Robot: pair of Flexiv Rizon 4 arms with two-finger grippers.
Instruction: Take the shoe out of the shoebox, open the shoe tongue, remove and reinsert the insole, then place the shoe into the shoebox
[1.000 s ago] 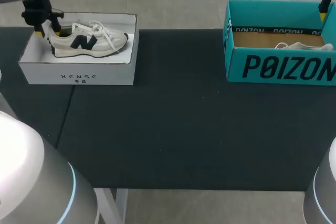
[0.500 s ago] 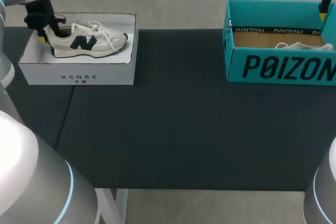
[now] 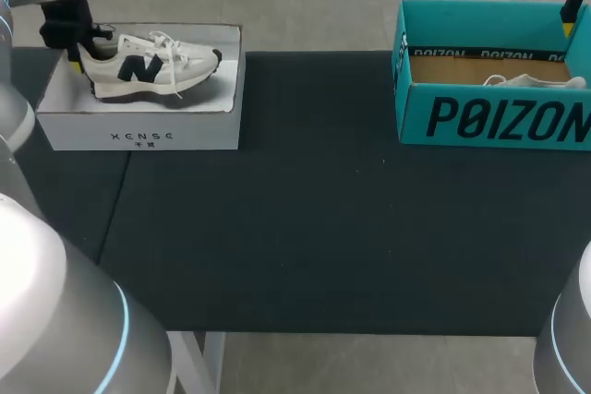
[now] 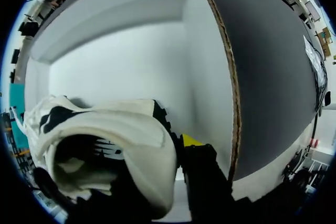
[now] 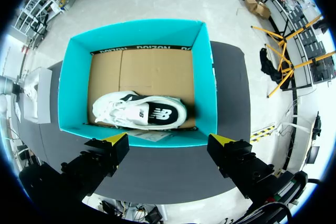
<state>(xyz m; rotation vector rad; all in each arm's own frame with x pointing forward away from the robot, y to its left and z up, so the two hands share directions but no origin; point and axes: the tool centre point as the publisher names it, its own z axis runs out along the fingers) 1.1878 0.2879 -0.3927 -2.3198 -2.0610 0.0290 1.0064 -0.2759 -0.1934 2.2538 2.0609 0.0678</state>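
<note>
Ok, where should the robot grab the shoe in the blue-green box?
Probably the heel rim, coming straight down from above. The shoe sits upright with its opening facing up, so one finger of the right gripper can slip inside and the other behind the heel. The teal box walls block the sides.
</note>
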